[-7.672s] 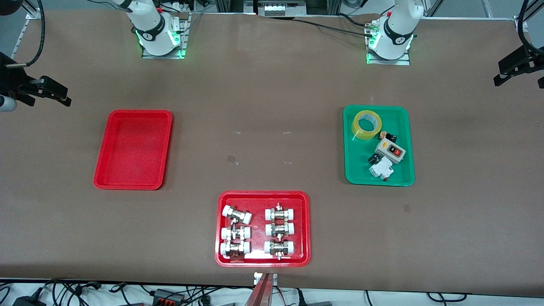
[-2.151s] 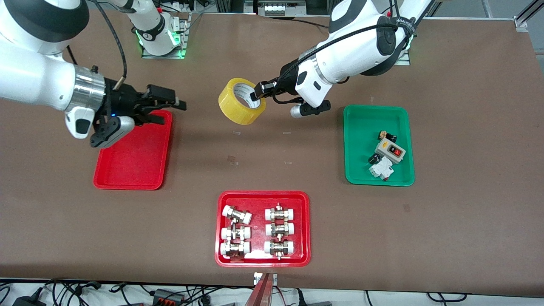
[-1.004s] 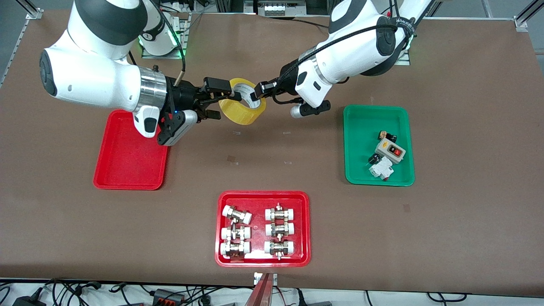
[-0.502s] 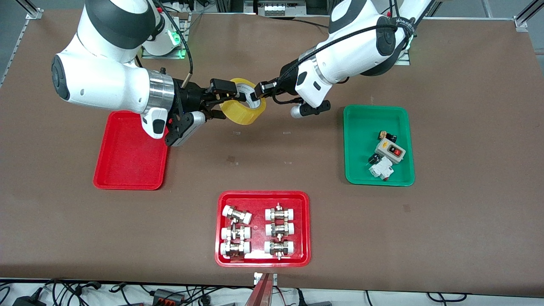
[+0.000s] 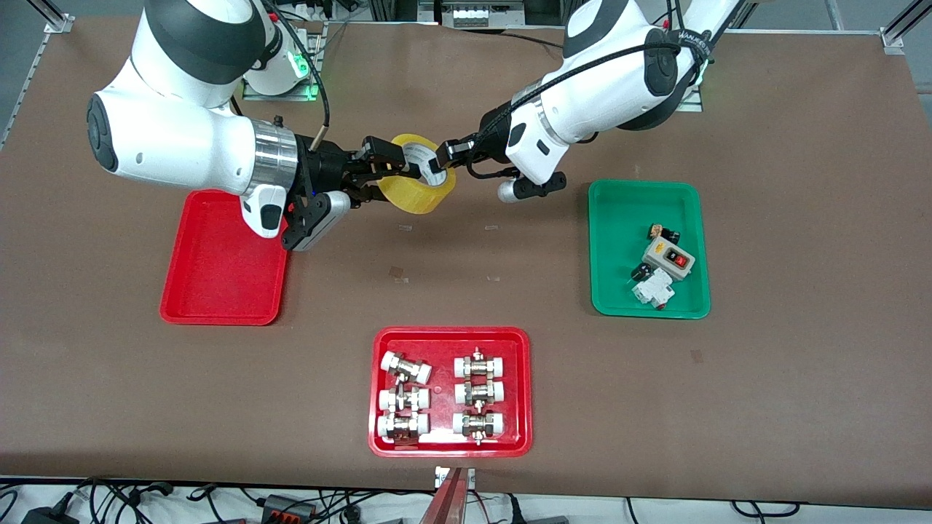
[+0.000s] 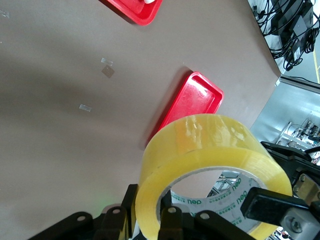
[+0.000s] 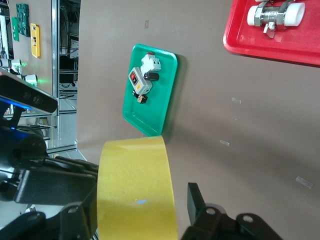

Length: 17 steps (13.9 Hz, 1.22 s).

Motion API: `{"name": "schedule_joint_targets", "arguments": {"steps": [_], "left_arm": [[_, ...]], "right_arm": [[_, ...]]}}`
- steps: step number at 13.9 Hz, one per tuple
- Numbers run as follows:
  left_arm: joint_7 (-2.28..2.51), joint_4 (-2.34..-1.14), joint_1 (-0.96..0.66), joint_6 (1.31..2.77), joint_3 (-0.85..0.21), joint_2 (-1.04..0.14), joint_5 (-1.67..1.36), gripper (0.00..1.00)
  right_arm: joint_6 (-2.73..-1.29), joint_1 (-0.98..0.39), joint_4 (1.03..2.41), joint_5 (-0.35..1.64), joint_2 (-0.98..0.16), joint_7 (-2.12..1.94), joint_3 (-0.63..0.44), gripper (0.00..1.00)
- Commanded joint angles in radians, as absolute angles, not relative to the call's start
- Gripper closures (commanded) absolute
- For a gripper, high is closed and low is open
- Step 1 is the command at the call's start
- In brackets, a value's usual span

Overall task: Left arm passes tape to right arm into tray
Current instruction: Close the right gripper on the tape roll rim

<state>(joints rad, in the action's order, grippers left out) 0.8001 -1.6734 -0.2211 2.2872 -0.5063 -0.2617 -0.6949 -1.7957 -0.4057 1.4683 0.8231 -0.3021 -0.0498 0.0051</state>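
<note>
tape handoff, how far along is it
Done: the tape is out of the green tray and held up over the table between the arms. In hand: the left gripper is shut on the roll's wall, and the right gripper has its fingers around the roll, not clearly clamped. Left: the left gripper lets go, then the right arm carries the tape to the plain red tray.

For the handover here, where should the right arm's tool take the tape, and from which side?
Best on the roll's wall at the rim facing the right arm's end of the table. The tape hangs in the air, tilted, with the left tool shut on the wall at the opposite rim, one finger inside the core. The right tool fits with one finger on each flat side of the roll.
</note>
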Motion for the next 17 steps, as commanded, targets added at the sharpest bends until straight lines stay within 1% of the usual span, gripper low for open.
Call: {"name": "schedule_joint_targets", "arguments": {"steps": [1, 3, 4, 5, 6, 7, 8, 9, 12, 13, 14, 15, 16, 17], "left_arm": [[0.792, -1.667, -0.216, 2.272, -0.509, -0.256, -0.723, 0.92], [0.792, -1.667, -0.216, 2.272, -0.509, -0.256, -0.723, 0.92], [0.792, -1.667, -0.216, 2.272, -0.509, -0.256, -0.723, 0.92], [0.792, -1.667, -0.216, 2.272, -0.509, -0.256, -0.723, 0.93], [0.792, -1.667, -0.216, 2.272, -0.509, -0.256, -0.723, 0.92], [0.792, -1.667, -0.216, 2.27, -0.509, -0.256, -0.723, 0.93], [0.792, -1.667, -0.216, 2.272, -0.509, -0.256, -0.723, 0.92], [0.792, -1.667, -0.216, 2.272, -0.509, -0.256, -0.723, 0.92], [0.79, -1.667, -0.216, 2.27, -0.509, -0.256, -0.723, 0.92], [0.782, -1.667, -0.215, 2.269, -0.509, -0.256, -0.723, 0.74], [0.782, -1.667, -0.215, 2.269, -0.508, -0.256, -0.723, 0.38], [0.784, -1.667, -0.215, 2.269, -0.508, -0.256, -0.721, 0.14], [0.788, -1.667, -0.215, 2.264, -0.508, -0.247, -0.719, 0.01], [0.792, -1.667, -0.213, 2.231, -0.502, -0.235, -0.719, 0.0]], "right_arm": [[-1.795, -0.407, 1.447, 0.844, -0.311, -0.041, -0.003, 0.28], [-1.793, -0.405, 1.447, 0.842, -0.311, -0.041, -0.003, 0.31], [-1.792, -0.403, 1.447, 0.844, -0.311, -0.043, -0.003, 0.34], [-1.792, -0.403, 1.447, 0.844, -0.311, -0.041, -0.003, 0.39], [-1.793, -0.405, 1.447, 0.844, -0.311, -0.041, -0.003, 0.48], [-1.793, -0.405, 1.447, 0.844, -0.311, -0.041, -0.003, 0.53], [-1.793, -0.405, 1.447, 0.844, -0.311, -0.041, -0.003, 0.57], [-1.793, -0.405, 1.447, 0.844, -0.311, -0.041, -0.003, 0.59], [-1.793, -0.405, 1.447, 0.844, -0.311, -0.041, -0.003, 0.59], [-1.793, -0.405, 1.447, 0.844, -0.311, -0.043, -0.003, 0.59], [-1.793, -0.405, 1.447, 0.844, -0.31, -0.043, -0.003, 0.59], [-1.793, -0.405, 1.447, 0.844, -0.311, -0.043, -0.003, 0.59], [-1.793, -0.405, 1.447, 0.844, -0.311, -0.043, -0.003, 0.59], [-1.793, -0.403, 1.447, 0.844, -0.311, -0.043, -0.003, 0.59]]}}
